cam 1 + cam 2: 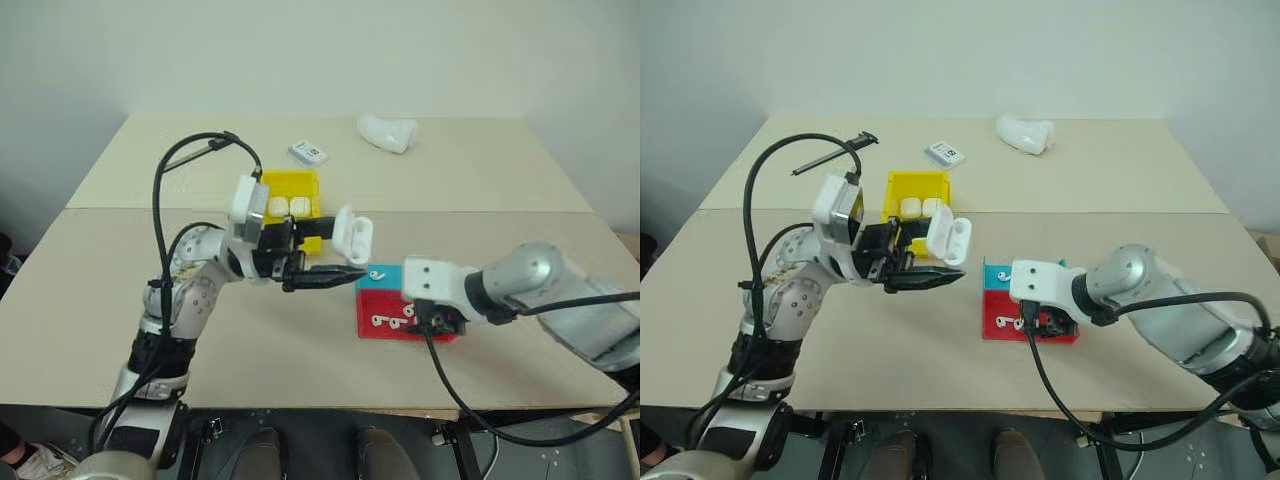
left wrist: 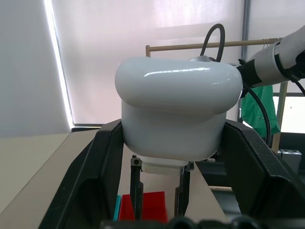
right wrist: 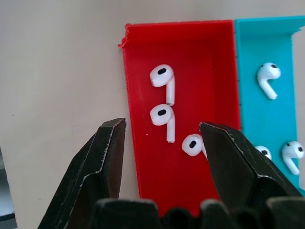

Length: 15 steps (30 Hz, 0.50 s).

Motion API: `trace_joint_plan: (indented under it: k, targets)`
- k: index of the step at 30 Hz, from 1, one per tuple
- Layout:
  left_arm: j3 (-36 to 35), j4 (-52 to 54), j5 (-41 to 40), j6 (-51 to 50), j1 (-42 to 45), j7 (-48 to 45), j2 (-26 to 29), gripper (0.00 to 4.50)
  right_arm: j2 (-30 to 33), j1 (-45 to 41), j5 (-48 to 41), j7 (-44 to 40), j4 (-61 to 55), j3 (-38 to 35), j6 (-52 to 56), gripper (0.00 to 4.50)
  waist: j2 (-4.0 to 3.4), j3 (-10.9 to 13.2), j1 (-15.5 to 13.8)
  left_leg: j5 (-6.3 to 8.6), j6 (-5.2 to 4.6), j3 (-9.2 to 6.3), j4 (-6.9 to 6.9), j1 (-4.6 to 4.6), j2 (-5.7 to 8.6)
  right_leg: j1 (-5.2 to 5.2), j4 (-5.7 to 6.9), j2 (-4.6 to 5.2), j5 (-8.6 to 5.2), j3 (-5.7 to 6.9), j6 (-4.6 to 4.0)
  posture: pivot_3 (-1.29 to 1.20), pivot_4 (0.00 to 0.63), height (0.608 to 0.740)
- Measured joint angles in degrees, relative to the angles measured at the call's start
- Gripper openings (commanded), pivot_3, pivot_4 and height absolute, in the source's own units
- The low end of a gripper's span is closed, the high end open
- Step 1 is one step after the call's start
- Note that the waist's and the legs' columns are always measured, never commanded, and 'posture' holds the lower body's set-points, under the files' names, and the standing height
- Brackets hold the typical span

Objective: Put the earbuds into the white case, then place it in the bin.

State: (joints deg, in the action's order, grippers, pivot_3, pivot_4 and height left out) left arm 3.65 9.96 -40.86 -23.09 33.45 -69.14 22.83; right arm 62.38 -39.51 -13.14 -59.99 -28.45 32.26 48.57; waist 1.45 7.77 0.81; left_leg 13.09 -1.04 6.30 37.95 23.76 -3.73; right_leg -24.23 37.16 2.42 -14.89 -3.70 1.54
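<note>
From my head camera, the white case (image 1: 352,234) is glossy and rounded, with its lid flipped open. My left pincer (image 1: 340,273) is closed on it and holds it in the air above the middle of the desk (image 1: 120,290), between the yellow bin (image 1: 292,190) and the two trays. The bin stands a little behind, toward the far edge, with two pale items inside. My right pincer (image 1: 1040,325) hangs over the red tray (image 1: 1002,322), which sits beside the teal tray (image 1: 995,272), nearer to the front edge.

In my left wrist view, the white case (image 2: 177,107) sits between my two black fingers (image 2: 88,181), which press both its sides.

In my right wrist view, my right pincer (image 3: 162,164) is partly open over the red tray (image 3: 186,43). Three earbuds (image 3: 163,117) lie in it, small, white and stemmed; one is just beside my finger. More lie in the teal tray (image 3: 267,119).
</note>
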Motion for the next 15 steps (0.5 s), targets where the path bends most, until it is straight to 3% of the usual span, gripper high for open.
trace_joint_plan:
  k: [5, 9, 15]
  targets:
    - [-0.59, 3.91, -1.26, -1.83, -2.25, 3.86, -0.07, 2.76, -2.92, -1.66, 4.32, -3.46, 2.67, 1.62, -2.58, 2.95, 0.0, 0.0, -0.02, 0.0, 0.0, 0.0, 0.0, -0.04, 0.0, 0.04, 0.02, 0.0, 0.0, 0.01, 0.0, 0.0, 0.15, 0.74]
    - [-0.92, 5.24, -1.6, -2.11, -2.59, 5.41, -0.01, 2.76, -5.14, -2.63, 7.39, -5.36, 6.11, 3.07, -2.69, 2.07, 0.0, 0.0, -0.09, 0.0, 0.0, 0.01, 0.0, -0.04, 0.0, 0.04, 0.02, 0.0, 0.0, 0.02, -0.01, 0.0, 0.15, 0.74]
    - [-1.69, 5.66, -2.0, -2.21, -3.1, 6.18, 0.42, 2.76, -6.91, -2.62, 10.35, -7.15, 8.82, 3.28, -3.17, 2.07, 0.0, 0.0, -0.12, 0.0, 0.0, 0.02, 0.0, -0.03, 0.0, 0.04, -0.01, 0.0, 0.0, 0.02, 0.0, 0.0, 0.15, 0.74]
